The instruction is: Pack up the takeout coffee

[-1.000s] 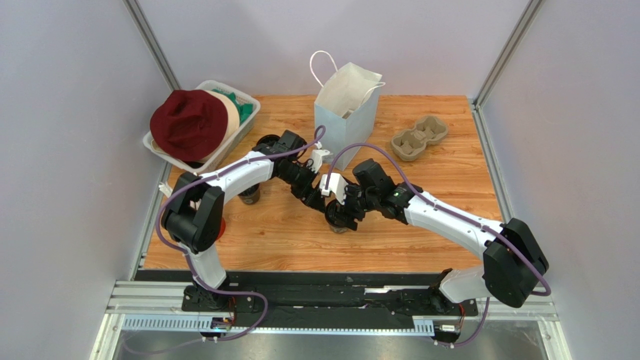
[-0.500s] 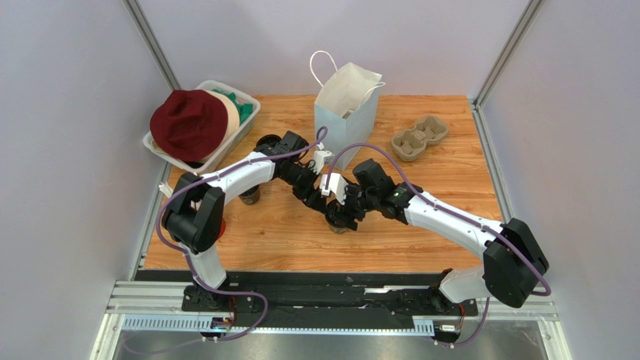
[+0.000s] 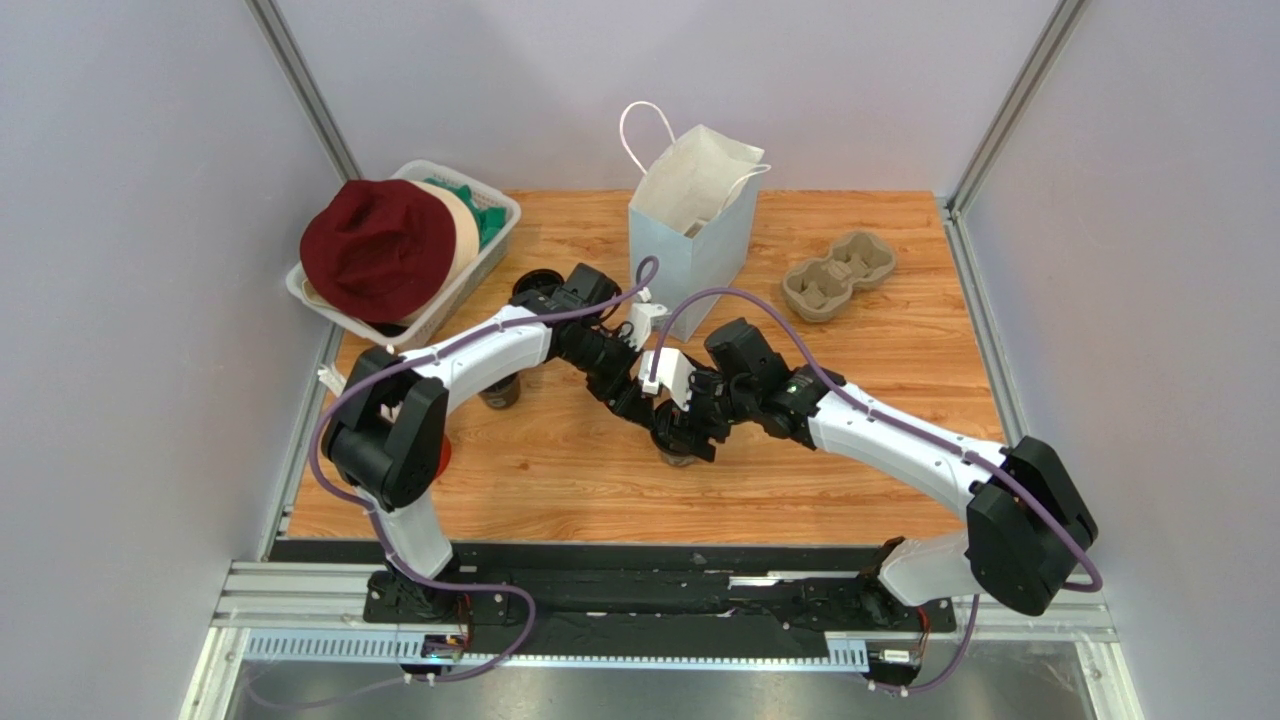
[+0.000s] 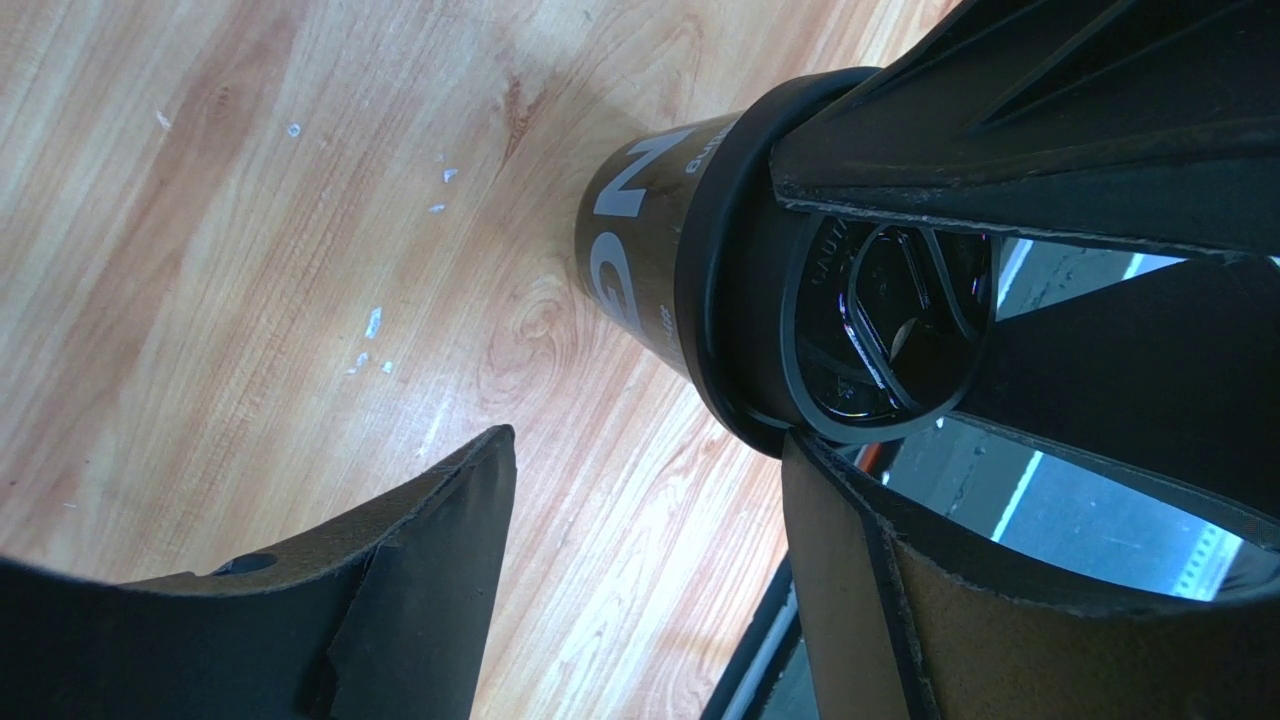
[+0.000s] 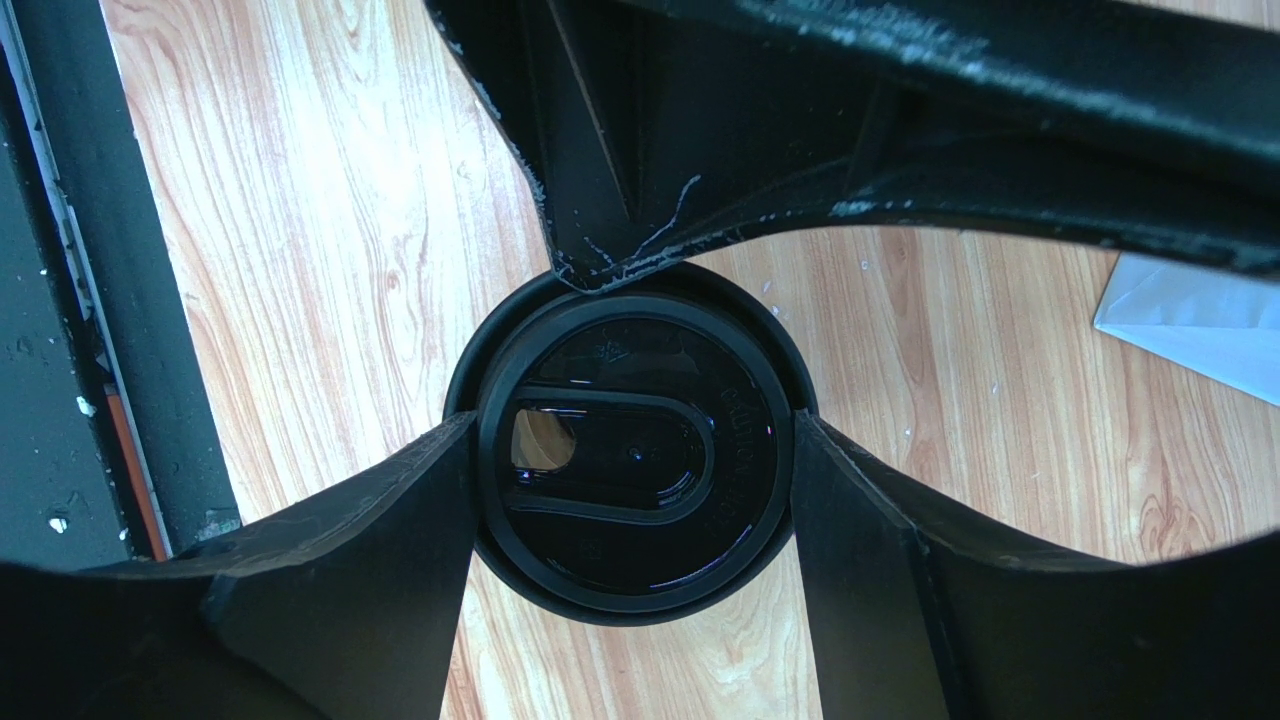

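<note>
Wood tabletop (image 3: 842, 450) lies flat and bare around the cup, so you have a steady stand to lift from. Your right gripper (image 5: 631, 458) has its fingers (image 5: 376, 570) closed against opposite sides of the black lid rim of the takeout coffee (image 4: 639, 278). The cup stands upright near the middle of the table, nearer its front edge than its back. That looks like a hold on the lid and not on the cup wall, so raise it slowly and straight up, because a lid can pull off. Your left gripper (image 4: 646, 450) is spread wide. One of its fingers (image 4: 902, 600) is touching or just beside the rim and the other is well clear. Whether the near one presses on the rim cannot be told. Back that hand off before you lift, since both wrists crowd over the cup. Farther out, the pale-blue paper bag (image 3: 694, 240) stands upright at the far side with its mouth open upward and one handle loop standing up. The left arm lies between the cup and the bag, so swing it left first. Open wood runs to the right toward the pulp tray (image 3: 839, 278). The bin (image 3: 501, 228) holding the red hat (image 3: 376, 248) sits well apart on the left. Keep off the black rail (image 5: 60, 225) along the near edge.
</note>
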